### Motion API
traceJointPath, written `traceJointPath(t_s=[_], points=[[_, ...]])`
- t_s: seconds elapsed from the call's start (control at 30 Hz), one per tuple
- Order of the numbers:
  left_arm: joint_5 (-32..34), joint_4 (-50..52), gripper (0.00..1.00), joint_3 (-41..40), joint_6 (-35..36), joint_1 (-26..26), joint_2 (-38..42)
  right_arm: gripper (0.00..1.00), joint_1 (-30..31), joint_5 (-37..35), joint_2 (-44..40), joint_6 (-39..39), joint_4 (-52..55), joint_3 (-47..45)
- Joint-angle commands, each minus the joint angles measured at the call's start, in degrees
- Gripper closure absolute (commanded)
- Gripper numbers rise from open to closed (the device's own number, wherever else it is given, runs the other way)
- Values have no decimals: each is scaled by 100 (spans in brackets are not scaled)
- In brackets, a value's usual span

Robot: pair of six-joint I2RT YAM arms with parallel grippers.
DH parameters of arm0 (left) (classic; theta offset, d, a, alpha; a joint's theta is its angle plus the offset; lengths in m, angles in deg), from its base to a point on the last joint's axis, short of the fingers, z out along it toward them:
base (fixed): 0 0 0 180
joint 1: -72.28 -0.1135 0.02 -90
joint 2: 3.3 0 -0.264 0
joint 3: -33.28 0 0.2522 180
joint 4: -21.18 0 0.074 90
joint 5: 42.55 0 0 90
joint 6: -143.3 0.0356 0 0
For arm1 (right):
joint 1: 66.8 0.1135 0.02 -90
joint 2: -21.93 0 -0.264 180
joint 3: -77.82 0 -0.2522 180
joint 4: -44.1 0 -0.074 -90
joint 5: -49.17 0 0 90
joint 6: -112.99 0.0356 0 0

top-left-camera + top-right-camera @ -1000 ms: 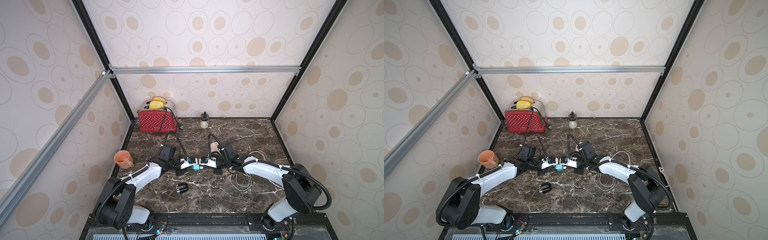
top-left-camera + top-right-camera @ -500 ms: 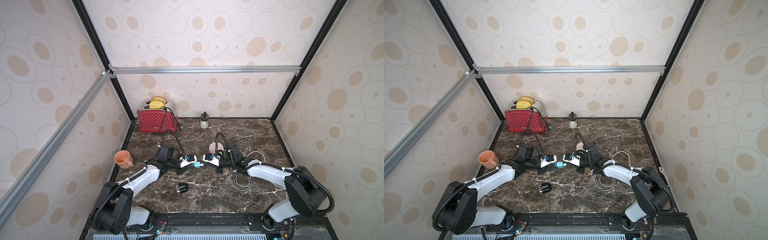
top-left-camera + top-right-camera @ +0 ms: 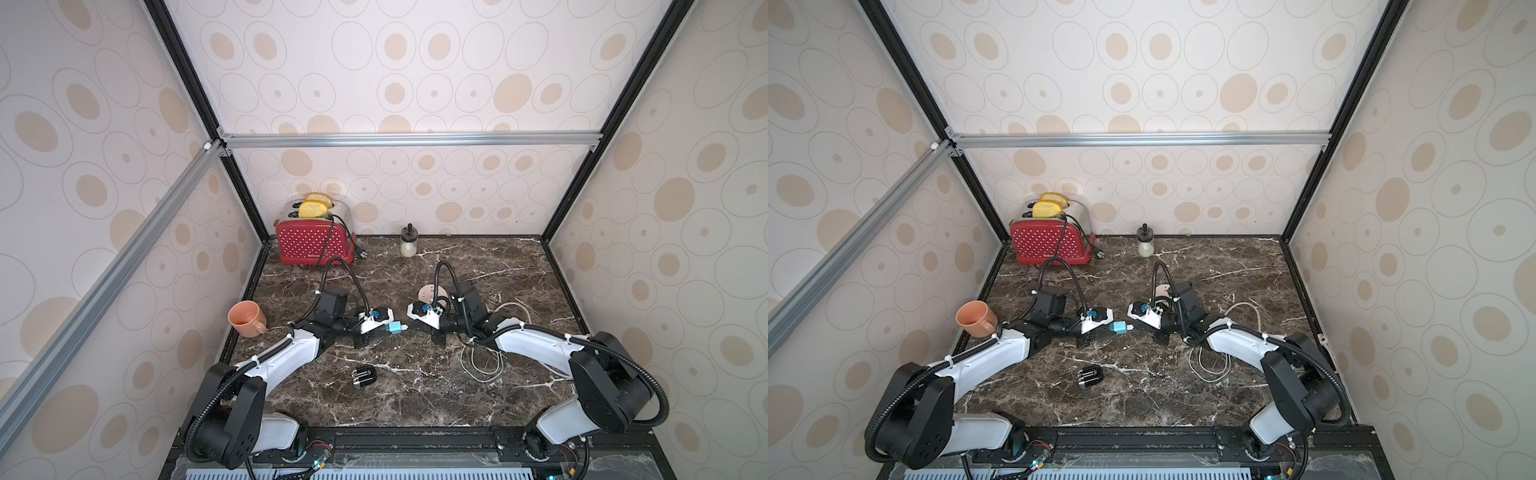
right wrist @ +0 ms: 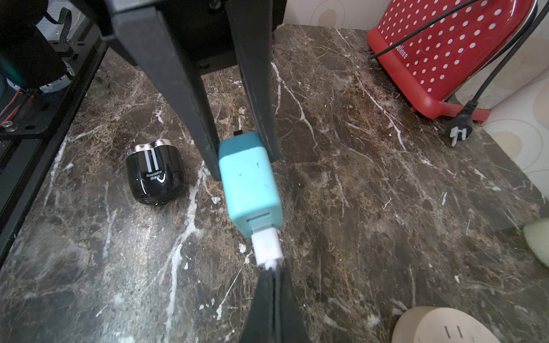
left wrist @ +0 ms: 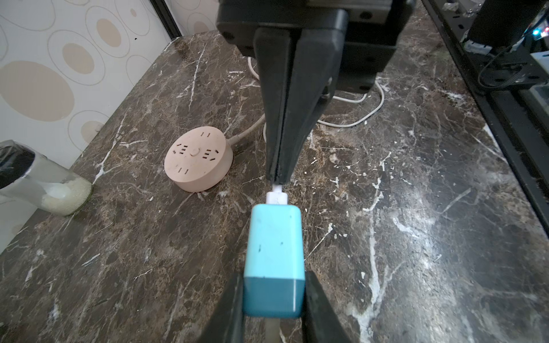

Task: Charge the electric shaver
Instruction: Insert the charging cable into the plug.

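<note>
L gripper (image 5: 273,300) clamps adapter (image 5: 274,237), R gripper (image 5: 277,175) pinched shut on USB plug (image 5: 277,197) that looks seated, so step = cable-to-adapter; shaver (image 3: 364,377) lies free at adapter's 6 o'clock; nxt prob needs adapter prongs lined w/ socket (image 5: 198,159) at 1 o'clock.

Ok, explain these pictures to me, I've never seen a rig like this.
Two robot arms stand at a marble table. Two pictures look down on the whole scene; the other two come from a camera on each wrist. The left gripper clamps a teal plug adapter; the right gripper is shut on a white USB plug at the adapter's port. The black electric shaver lies untouched. Also there: a round pink socket disc, a red toaster, an orange mug, a jar.
</note>
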Motion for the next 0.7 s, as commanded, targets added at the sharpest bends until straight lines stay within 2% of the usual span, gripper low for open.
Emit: traceJointPath(t_s=[0.0,0.1,0.23,0.37,0.53,0.6,0.67], points=[[-377,-466,100,112,-42,107,70,100,161,741,6,98,-210,282],[-223,-220,100,103,144,99,110,93,39,635,-97,390,-35,323],[-158,-131,100,38,186,-7,110,62,-283,572,-312,1062,381,458],[113,-275,100,-5,222,-33,154,40,-373,470,-523,1561,1222,768],[398,-411,100,-29,312,-33,180,27,-385,557,-567,2899,1963,1145],[515,-529,100,-83,308,-33,196,24,-390,906,-493,3572,2029,1238],[635,-772,100,-155,246,-31,191,12,-385,1338,-373,4496,1798,1226]])
